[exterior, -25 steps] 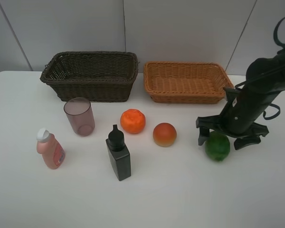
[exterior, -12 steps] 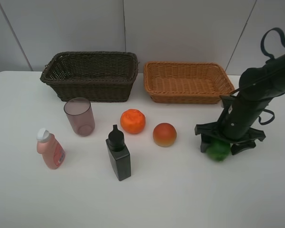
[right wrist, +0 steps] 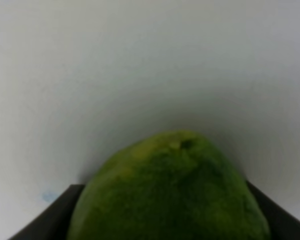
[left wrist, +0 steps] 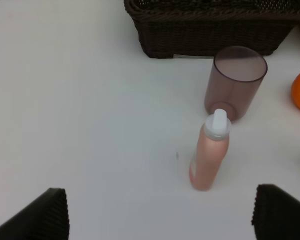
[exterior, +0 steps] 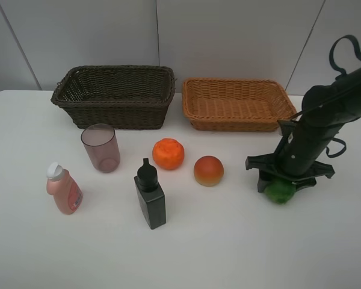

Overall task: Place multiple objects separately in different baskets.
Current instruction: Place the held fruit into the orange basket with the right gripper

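My right gripper (exterior: 283, 182) is down over the green round fruit (exterior: 280, 192) on the table at the right, with its fingers against both sides of the fruit. In the right wrist view the fruit (right wrist: 170, 195) fills the space between the fingers (right wrist: 45, 220). My left gripper (left wrist: 160, 220) is open and empty, above the table short of the pink white-capped bottle (left wrist: 210, 160); the exterior view does not show it. The dark brown basket (exterior: 117, 111) and the light tan basket (exterior: 234, 123) stand side by side at the back.
The mauve cup (exterior: 100, 147), pink bottle (exterior: 64, 189), black square bottle (exterior: 150, 195), tangerine (exterior: 168, 153) and red-orange fruit (exterior: 208, 170) stand in front of the baskets. The cup (left wrist: 235, 82) stands just behind the pink bottle in the left wrist view.
My right gripper came down over the green fruit and its fingers drew in against it. The other objects have not moved.
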Controlling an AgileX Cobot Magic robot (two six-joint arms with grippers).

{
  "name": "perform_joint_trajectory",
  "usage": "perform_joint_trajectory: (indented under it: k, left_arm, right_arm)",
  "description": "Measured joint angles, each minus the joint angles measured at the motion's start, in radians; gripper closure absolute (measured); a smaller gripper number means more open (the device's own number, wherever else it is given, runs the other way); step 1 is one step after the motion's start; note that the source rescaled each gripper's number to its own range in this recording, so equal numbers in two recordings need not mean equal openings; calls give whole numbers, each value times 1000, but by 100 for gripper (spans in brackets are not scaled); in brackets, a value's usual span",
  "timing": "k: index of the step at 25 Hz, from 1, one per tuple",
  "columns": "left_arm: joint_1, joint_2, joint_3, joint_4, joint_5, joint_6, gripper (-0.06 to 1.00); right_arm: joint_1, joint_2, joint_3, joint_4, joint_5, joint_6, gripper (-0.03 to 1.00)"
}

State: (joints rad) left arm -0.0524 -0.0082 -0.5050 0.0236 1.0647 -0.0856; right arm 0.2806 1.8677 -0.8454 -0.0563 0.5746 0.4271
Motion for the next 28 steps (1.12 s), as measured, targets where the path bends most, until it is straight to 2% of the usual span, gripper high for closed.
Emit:
perform_joint_trajectory:
  k: [14,19,28]
  left_arm:
    - [0,0,0,0,0,0,-2]
    - [0,0,0,0,0,0,-2]
    - [0,0,0,0,0,0,-2]
  right_arm:
    - [3,0,-17,3,22,0,59]
    - [40,-4,-134,-17,213,-8,59]
    - [78,45,-540,-55,521,-92,59]
